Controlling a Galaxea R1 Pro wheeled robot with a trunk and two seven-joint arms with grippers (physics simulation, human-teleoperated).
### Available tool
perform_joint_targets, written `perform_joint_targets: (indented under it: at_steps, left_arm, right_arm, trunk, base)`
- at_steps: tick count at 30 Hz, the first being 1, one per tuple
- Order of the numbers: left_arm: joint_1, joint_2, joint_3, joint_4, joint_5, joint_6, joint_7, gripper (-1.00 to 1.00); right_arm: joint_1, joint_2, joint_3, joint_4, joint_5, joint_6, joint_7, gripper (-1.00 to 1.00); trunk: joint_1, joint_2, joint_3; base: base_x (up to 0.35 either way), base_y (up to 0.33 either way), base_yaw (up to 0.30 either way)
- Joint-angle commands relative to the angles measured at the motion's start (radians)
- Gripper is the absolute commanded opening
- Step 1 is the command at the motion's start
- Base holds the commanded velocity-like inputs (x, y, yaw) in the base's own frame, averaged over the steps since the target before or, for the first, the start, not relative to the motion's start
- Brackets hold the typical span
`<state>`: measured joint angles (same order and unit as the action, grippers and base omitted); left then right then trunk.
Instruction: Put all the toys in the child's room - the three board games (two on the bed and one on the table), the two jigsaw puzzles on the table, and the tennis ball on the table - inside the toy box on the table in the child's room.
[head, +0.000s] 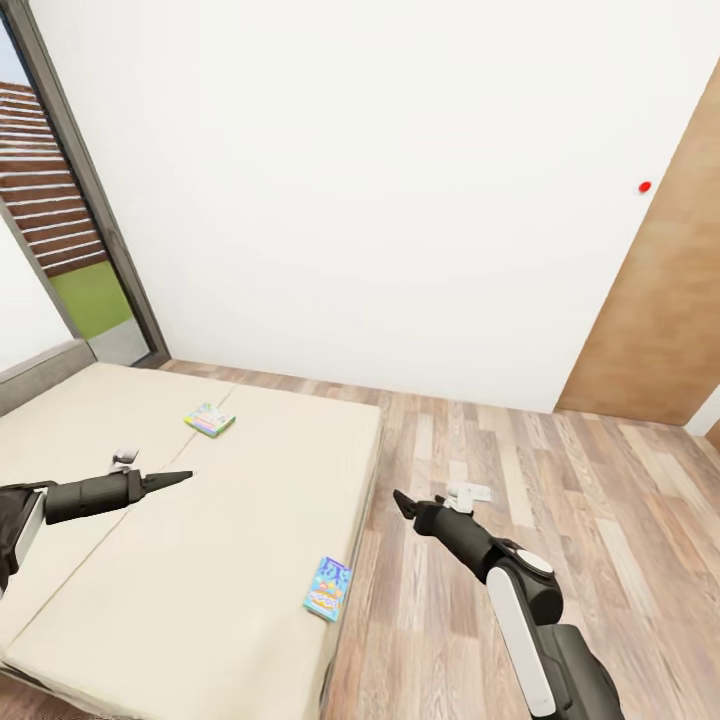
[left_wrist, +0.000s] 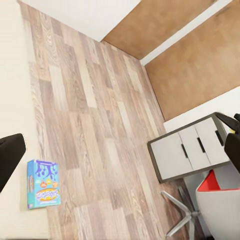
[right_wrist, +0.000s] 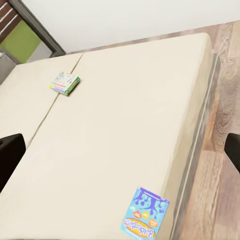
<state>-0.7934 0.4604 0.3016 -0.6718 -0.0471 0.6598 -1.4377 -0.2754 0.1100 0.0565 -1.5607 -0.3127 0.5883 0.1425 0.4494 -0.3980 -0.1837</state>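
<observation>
A blue board game with a bright cartoon cover, its title reading 'Balderdash', lies flat at the bed's near edge, a greenish one lies farther back, and both the left gripper and right gripper hover empty, jaws parted.

Bright, even, soft-shadowed render, sharp throughout, with wide-angle stretch at the edges

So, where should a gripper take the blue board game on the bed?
The blue game lies flat at the bed edge beside the floor. Probably best to come from the floor side and pinch its long edge nearest the bed's rim, where a finger may slip under.
</observation>
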Motion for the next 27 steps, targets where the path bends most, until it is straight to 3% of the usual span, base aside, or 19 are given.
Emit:
perform_joint_targets:
  at_steps: [1,27]
  left_arm:
    - [-0.001,0.000,0.002,0.000,-0.005,0.011,-0.006,1.00]
    - [-0.001,0.000,0.004,0.000,-0.005,0.010,-0.006,1.00]
  right_arm:
    - [-0.001,0.000,0.000,-0.001,-0.001,0.005,0.002,1.00]
    - [-0.001,0.000,0.003,-0.001,0.000,0.004,0.002,1.00]
  trunk:
    - [0.001,-0.002,-0.001]
    - [0.001,-0.002,0.037]
  base:
    - [0.000,0.000,0.205]
    - [0.000,-0.054,0.146]
